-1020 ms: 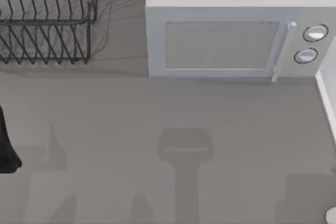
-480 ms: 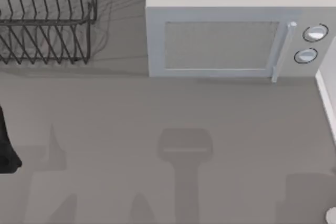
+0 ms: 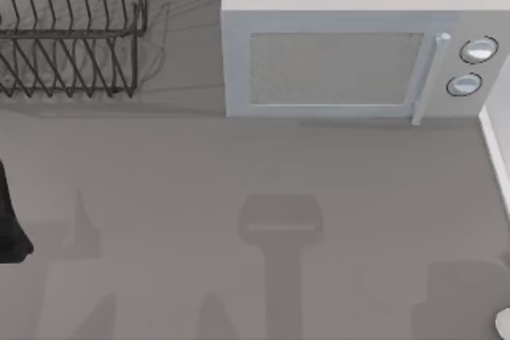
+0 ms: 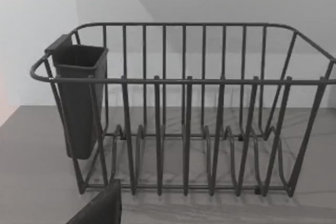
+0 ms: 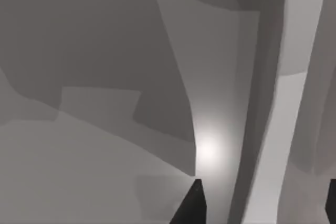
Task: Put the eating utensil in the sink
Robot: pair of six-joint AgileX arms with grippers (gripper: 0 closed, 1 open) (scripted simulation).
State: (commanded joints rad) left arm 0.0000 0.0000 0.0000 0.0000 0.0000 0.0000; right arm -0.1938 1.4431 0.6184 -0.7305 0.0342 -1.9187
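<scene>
The eating utensil is out of view. My right gripper (image 5: 262,208) is open: its two dark fingertips (image 5: 191,205) stand far apart with nothing between them. They hang over smooth, curved grey walls that look like the sink (image 5: 210,77). In the top view a small pale part of the right arm (image 3: 503,324) shows at the bottom right corner, beside a pale rim (image 3: 494,149) on the right edge. My left arm (image 3: 9,224) is parked at the left edge, and its wrist camera faces the dish rack.
A dark wire dish rack (image 3: 72,29) with a cutlery cup (image 4: 79,98) stands at the back left. A white microwave (image 3: 351,45) with its door shut fills the back centre and right. The grey counter (image 3: 239,165) lies in front of them.
The right arm's shadow at the bottom right has shifted slightly, and the pale part at the corner moved a little. The left arm has not moved.
</scene>
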